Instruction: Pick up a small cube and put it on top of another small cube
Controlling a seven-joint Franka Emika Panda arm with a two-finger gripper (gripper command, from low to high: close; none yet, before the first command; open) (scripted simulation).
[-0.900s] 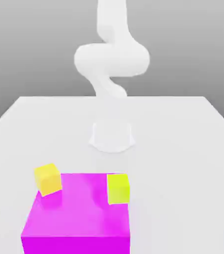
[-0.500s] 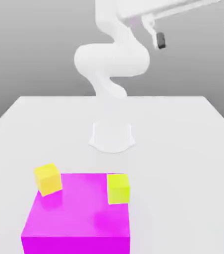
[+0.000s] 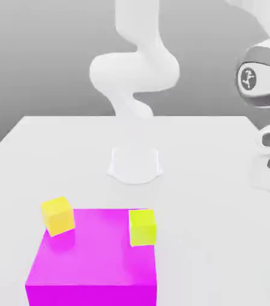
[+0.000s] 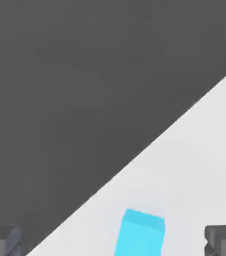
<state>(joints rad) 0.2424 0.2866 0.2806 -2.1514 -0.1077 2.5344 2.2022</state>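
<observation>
Lowered since the earlier frame, the hand (image 4: 113, 240) hangs spread wide over the cyan cube (image 4: 140, 234), gripping nothing.

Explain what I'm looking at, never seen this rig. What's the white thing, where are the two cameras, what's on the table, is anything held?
These are simulator renders. The white thing is a robot arm bolted to a white table. The exterior view looks across the table at it; the hand view comes from a camera on the arm's hand, looking past its gripper, whose two dark fingertips stand far apart, so the jaws are open and hold nothing. On the table is a large magenta block, a yellow cube at its far corner on the exterior view's left, and a yellow-green cube on it. A cyan cube lies between the fingertips in the hand view.
</observation>
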